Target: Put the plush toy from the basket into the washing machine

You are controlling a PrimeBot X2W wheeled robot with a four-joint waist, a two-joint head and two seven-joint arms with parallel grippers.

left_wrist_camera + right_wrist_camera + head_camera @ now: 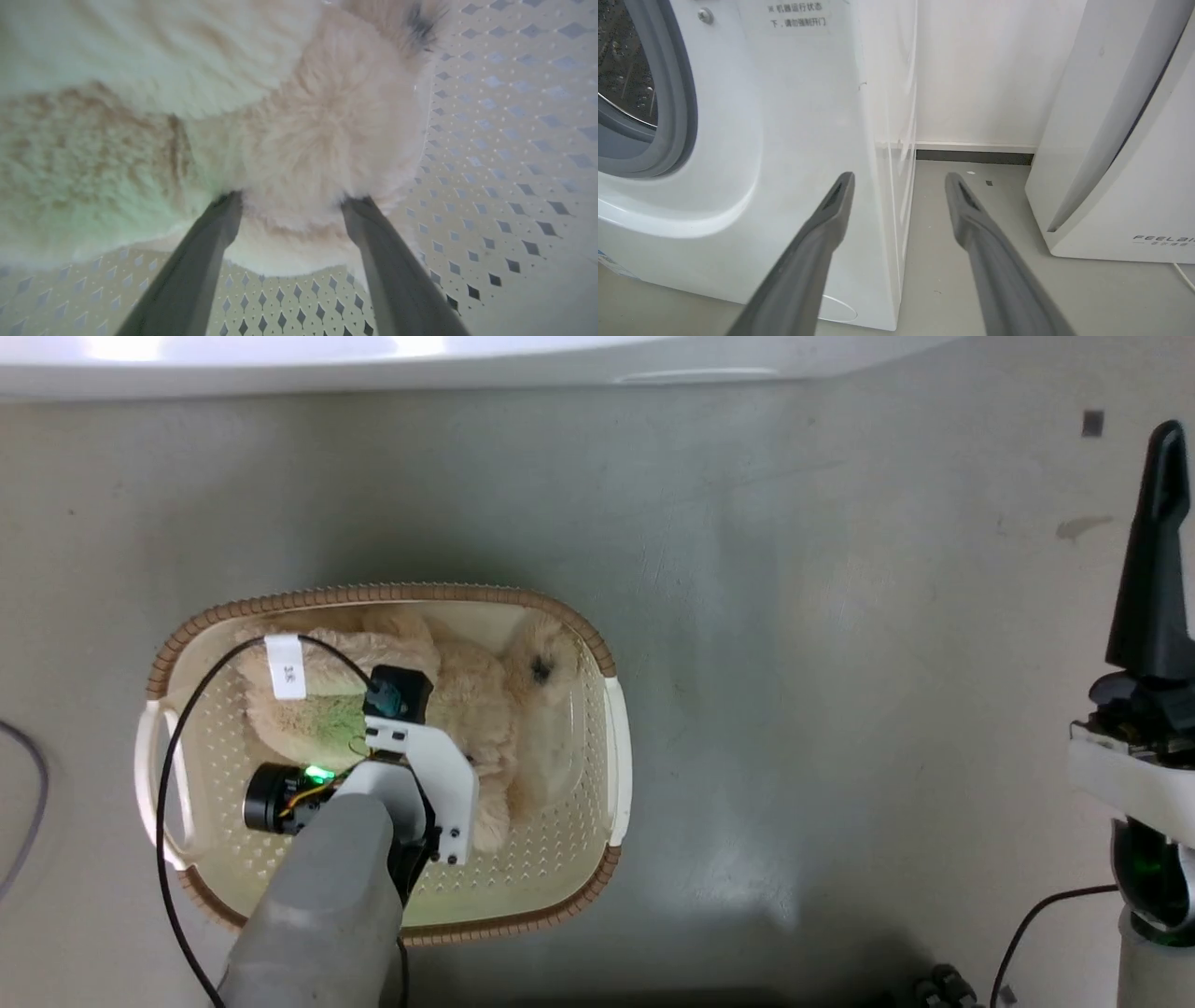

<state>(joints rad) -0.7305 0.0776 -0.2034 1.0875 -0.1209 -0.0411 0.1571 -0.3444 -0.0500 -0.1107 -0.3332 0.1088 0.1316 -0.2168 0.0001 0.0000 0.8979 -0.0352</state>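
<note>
**Caller:** Where's the toy?
**Me:** The plush toy [327, 121] is down in the basket [560, 887], at 9 o'clock in my head view. My left gripper [292, 200] is spread wide, its 2 fingers straddling a rounded limb, not yet squeezing.
**Caller:** Right side?
**Me:** My right gripper [899, 179] is wide open and empty at 3 o'clock, facing the washing machine [784, 140], probably to keep clear.

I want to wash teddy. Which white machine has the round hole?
The washer, with the grey-ringed porthole; the slanted FEELAIR machine beside it has none.

A laundry corner: washing machine [784, 140], basket [373, 590].
</note>
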